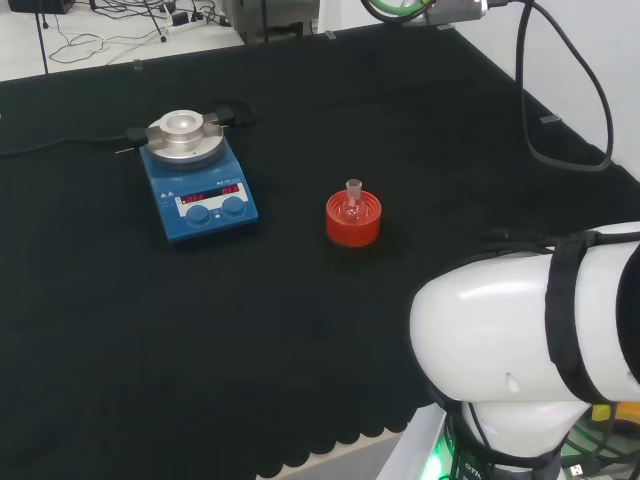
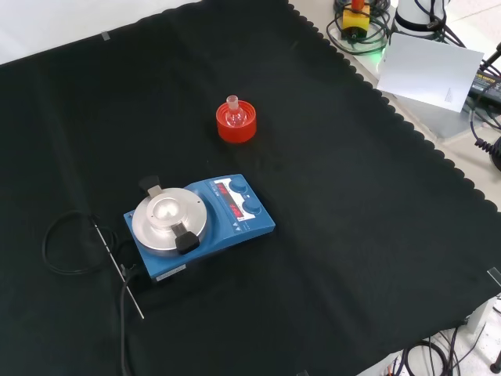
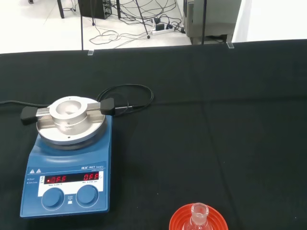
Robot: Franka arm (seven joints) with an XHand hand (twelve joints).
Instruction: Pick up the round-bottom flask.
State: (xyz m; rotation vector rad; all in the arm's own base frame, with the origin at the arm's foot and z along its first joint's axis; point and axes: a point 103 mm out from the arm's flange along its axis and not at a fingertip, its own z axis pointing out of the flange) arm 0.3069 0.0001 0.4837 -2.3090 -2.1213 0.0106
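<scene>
Black-cloth counter: small clear glass round-bottom flask upright in red ribbed ring stand, apart from blue hotplate stirrer with silver top. Robot hand state: cannot tell. Advice: descend over neck, pinch neck, lift straight up, leave stand behind.

The arm is glossy white and bulbous — a black strap wraps one link, black cables trailing beside it.
</scene>
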